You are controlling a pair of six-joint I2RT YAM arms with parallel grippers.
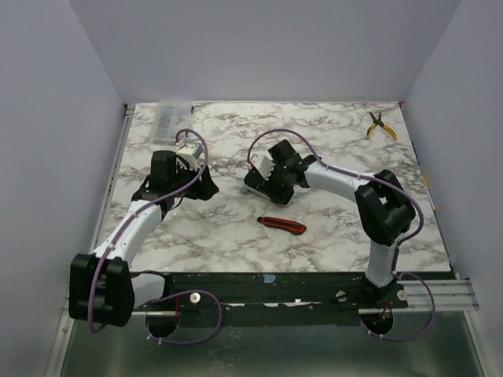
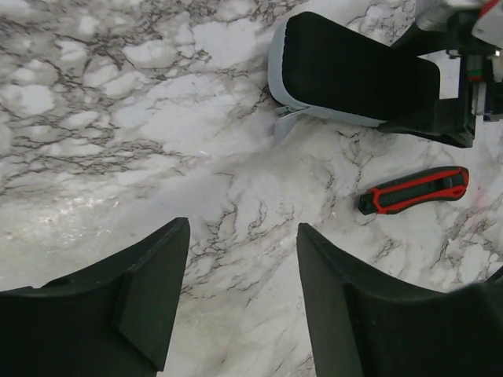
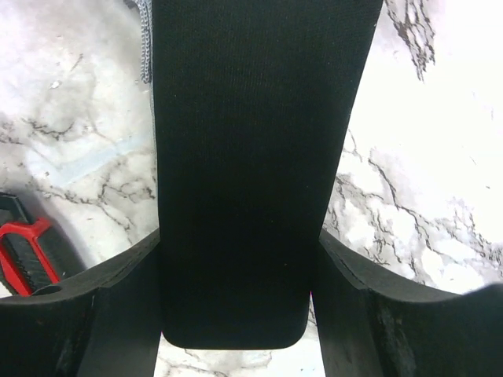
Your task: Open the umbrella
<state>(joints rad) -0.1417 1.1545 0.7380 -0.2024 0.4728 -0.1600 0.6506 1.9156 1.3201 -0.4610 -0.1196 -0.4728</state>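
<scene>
A flat oblong fabric pouch, black on top with a pale grey stitched rim, lies on the marble table. My right gripper is shut on it, one finger pressed against each long side of the pouch. In the top view that gripper sits at mid-table and covers most of the pouch. My left gripper is open over bare marble, left of the pouch, with nothing between its fingers. The umbrella itself is not visible in any view.
A red-and-black utility knife lies just in front of the pouch, also in the left wrist view. Yellow-handled pliers rest at the back right. A clear plastic container stands at the back left. Walls enclose three sides.
</scene>
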